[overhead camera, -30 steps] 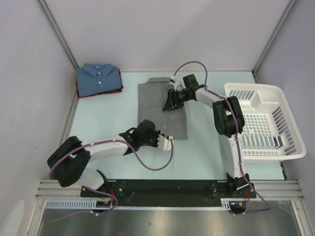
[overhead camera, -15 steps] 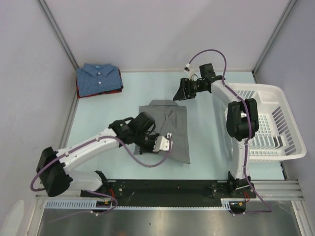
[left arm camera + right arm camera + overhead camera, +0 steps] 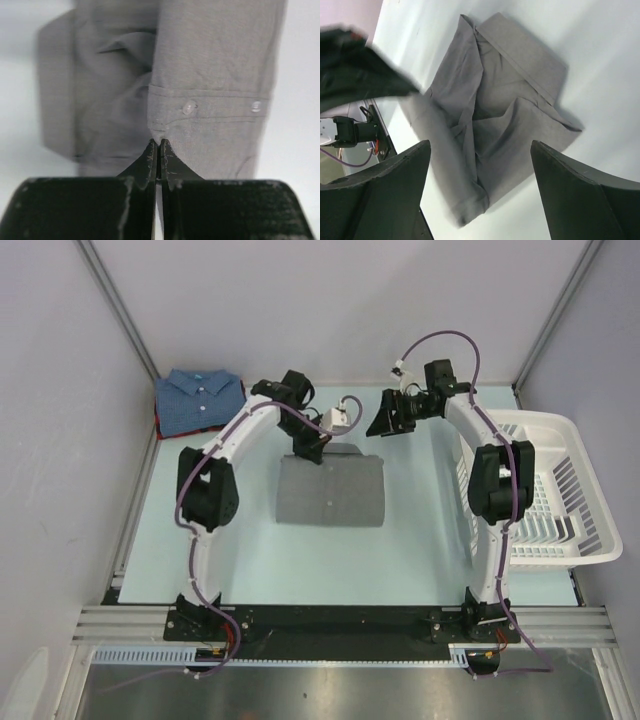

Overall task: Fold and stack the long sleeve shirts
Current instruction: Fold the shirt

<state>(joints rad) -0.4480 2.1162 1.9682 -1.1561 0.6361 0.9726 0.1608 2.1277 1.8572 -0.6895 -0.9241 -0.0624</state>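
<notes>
Basket stands apart at right; left fingers pinch grey shirt, right fingers gape, holding nothing.

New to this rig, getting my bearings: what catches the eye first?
The grey shirt lies folded mid-table, its edge pinched in the shut left gripper, while the right gripper hangs open near it. A folded blue shirt sits in the far left corner, a white basket on the right.
</notes>
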